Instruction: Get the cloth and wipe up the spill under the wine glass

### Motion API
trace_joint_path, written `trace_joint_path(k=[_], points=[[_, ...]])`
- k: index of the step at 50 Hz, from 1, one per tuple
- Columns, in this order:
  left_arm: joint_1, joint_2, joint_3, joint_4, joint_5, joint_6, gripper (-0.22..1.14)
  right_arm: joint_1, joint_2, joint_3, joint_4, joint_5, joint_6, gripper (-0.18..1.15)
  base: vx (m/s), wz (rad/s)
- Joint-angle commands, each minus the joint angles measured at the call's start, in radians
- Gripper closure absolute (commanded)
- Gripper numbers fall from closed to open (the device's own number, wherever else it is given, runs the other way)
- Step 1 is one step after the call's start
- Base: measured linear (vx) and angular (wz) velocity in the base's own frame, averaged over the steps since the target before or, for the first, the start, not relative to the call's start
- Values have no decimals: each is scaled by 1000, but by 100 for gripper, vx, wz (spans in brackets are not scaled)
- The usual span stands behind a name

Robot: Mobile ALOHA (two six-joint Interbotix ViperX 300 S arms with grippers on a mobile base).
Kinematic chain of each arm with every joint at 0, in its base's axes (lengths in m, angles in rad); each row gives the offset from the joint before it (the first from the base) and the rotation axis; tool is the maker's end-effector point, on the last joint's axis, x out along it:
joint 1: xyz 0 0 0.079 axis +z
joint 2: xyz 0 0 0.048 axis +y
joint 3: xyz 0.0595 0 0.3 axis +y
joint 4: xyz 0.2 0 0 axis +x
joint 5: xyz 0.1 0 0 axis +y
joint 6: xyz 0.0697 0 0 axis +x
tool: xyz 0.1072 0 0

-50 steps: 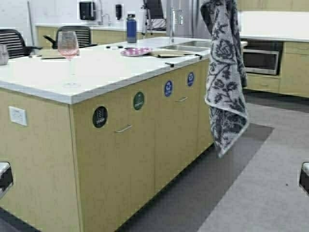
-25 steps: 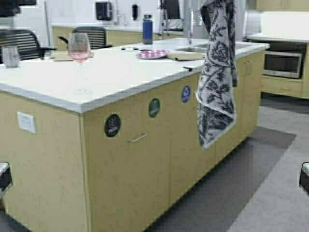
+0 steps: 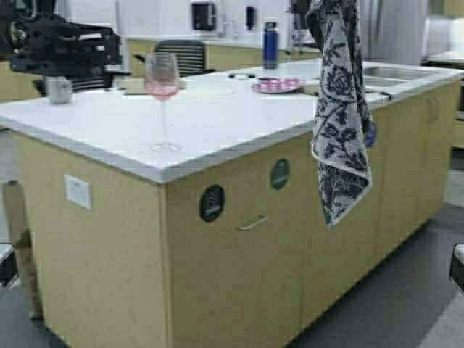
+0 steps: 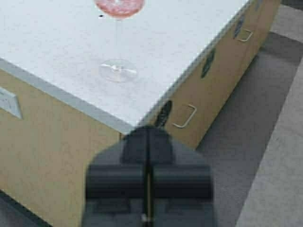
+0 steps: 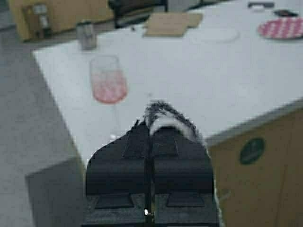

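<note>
The wine glass [image 3: 162, 87] stands near the front left corner of the white counter [image 3: 239, 123], with pinkish liquid in its bowl. It also shows in the left wrist view [image 4: 117, 71] and the right wrist view [image 5: 109, 82]. The cloth [image 3: 338, 116], black, grey and white floral, hangs limp from the top of the high view, in front of the counter's edge and right of the glass. My right gripper [image 5: 149, 128] is shut on the cloth [image 5: 166, 119], above and short of the counter. My left gripper [image 4: 148, 135] is shut and empty, above the counter's corner; its arm [image 3: 65, 45] shows at the upper left. I cannot make out a spill.
A steel tumbler [image 3: 59, 90] stands at the counter's far left. A pink plate [image 3: 278, 85], a blue bottle [image 3: 270, 45] and a sink [image 3: 391, 72] lie farther back right. Office chairs [image 3: 181, 54] stand behind. Cabinet doors with handles [image 3: 250, 223] face me.
The robot has moved: the counter and glass have shifted right and nearer. The left arm has come into view at the upper left. The cloth still hangs from the right gripper.
</note>
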Motion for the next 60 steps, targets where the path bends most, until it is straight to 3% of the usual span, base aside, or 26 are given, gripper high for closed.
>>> trace_joint_path(k=[1, 20, 44, 60], points=[[-17, 49, -58, 0, -23, 2, 89, 2, -8, -25, 2, -17, -2, 91, 20, 27], [-118, 253, -121, 0, -117, 2, 89, 2, -6, -28, 2, -17, -2, 91, 22, 24], [-140, 555, -212, 48, -382, 9, 86, 2, 2, -18, 2, -28, -3, 91, 22, 4], [-143, 692, -212, 158, -624, 5, 56, 2, 8, -5, 2, -51, -2, 91, 19, -5]])
